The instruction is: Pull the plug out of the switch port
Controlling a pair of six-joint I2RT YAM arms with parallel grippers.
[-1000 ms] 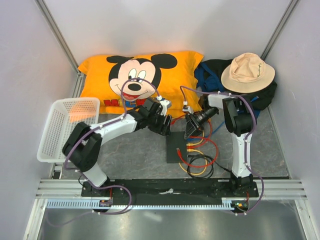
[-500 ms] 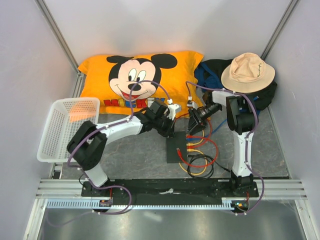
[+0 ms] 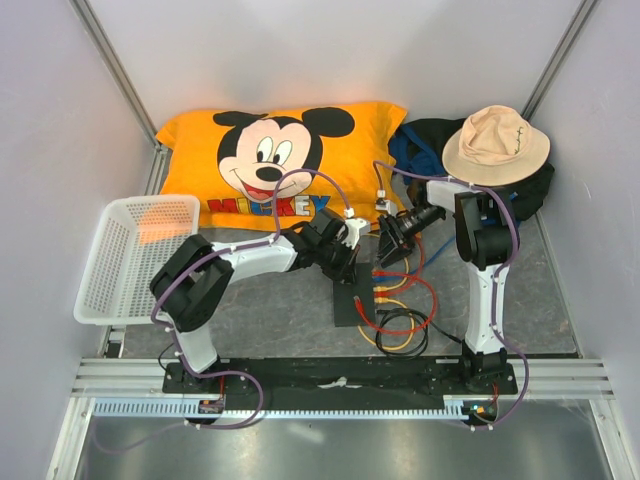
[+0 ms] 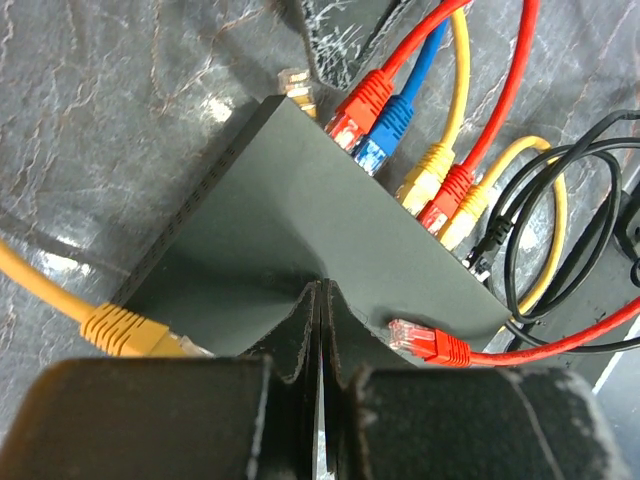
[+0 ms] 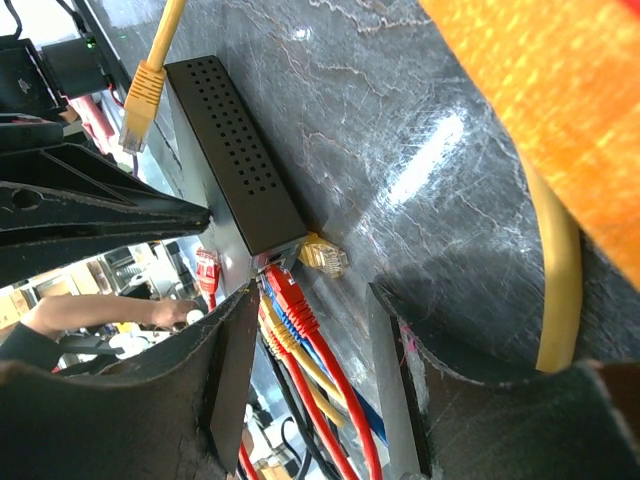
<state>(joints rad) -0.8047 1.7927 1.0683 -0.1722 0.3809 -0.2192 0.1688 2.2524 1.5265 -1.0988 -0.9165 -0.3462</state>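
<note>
Bracing: my left pincer [image 4: 320, 300], tips together, empty, rests on the switch [image 4: 290, 200] on the worktop [image 4: 90, 90].
My right pincer [image 5: 310, 297]: apart, holding nothing, aimed at the seated plugs [image 5: 285, 305].
Progress: I judge nothing gripped; grasp and pull remain.

Your left arm [image 3: 250, 255] reaches toward three o'clock, and your left hand [image 4: 320, 325] is pinched fully closed. Your right arm [image 3: 488, 285] stands folded, with your right hand [image 5: 312, 298] pointing toward eight o'clock, fingers apart.

Robot lab test cell: white panel walls [image 3: 330, 50], aluminium profile frame [image 3: 115, 70], black mounting plate [image 3: 300, 370] at near edge.
</note>
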